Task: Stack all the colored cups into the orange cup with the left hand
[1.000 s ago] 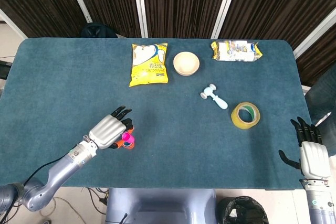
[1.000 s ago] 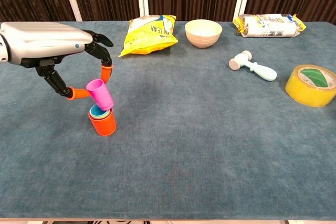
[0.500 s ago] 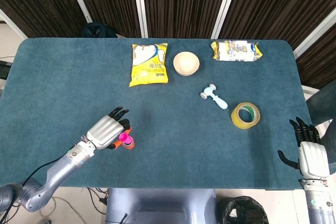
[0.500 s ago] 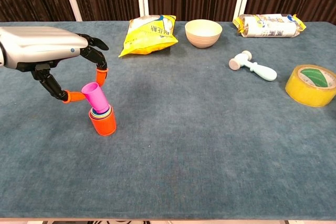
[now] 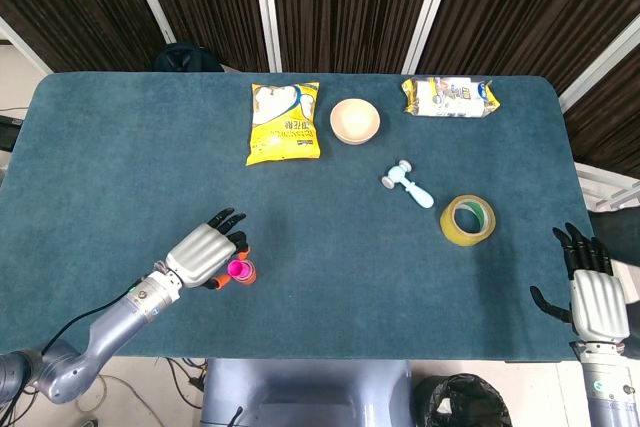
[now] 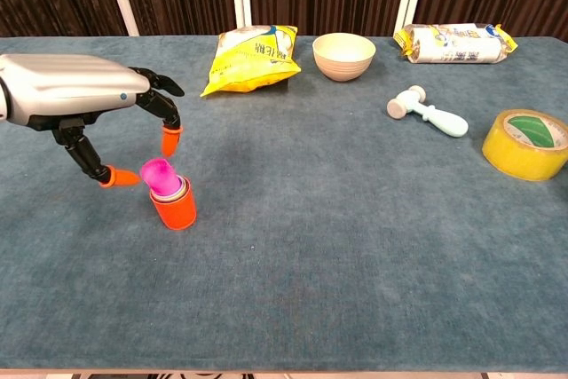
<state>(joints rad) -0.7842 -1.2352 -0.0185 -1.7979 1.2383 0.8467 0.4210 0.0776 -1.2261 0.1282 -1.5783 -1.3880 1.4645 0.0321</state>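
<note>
Magenta plastic is what matters: the small magenta plastic cup (image 6: 161, 175) sits tilted in the mouth of the orange plastic cup (image 6: 174, 208), with a sliver of lighter rim showing between them in the chest view, so at least one more cup seems nested there, though how many I cannot tell. The stack stands on the teal cloth-covered table (image 5: 130, 137) at about seven o'clock in the head view, near the front edge. The silver-backed left hand (image 6: 106, 117) arches over the stack with its orange-tipped fingertips (image 6: 169, 140) spread, one at roughly twelve o'clock of the magenta cup and another at nine o'clock, both just clear of it; the hand holds nothing that I can see. The stack's long axis is upright, but the magenta cup leans toward the hand, so my guess is that it wants a press straight down to seat. The right hand (image 5: 592, 292) hangs off the table's edge at four o'clock, fingers apart and empty, well apart from the stack, so the left is far nearer. Counting the rest: one yellow crinkled snack bag (image 5: 284, 123), one pale beige bowl (image 5: 354, 121), one plump white packet (image 5: 449, 97) with yellow ends, one light-blue toy hammer (image 5: 408, 184) and one yellow roll of tape (image 5: 467, 220). No loose coloured cup shows elsewhere.
</note>
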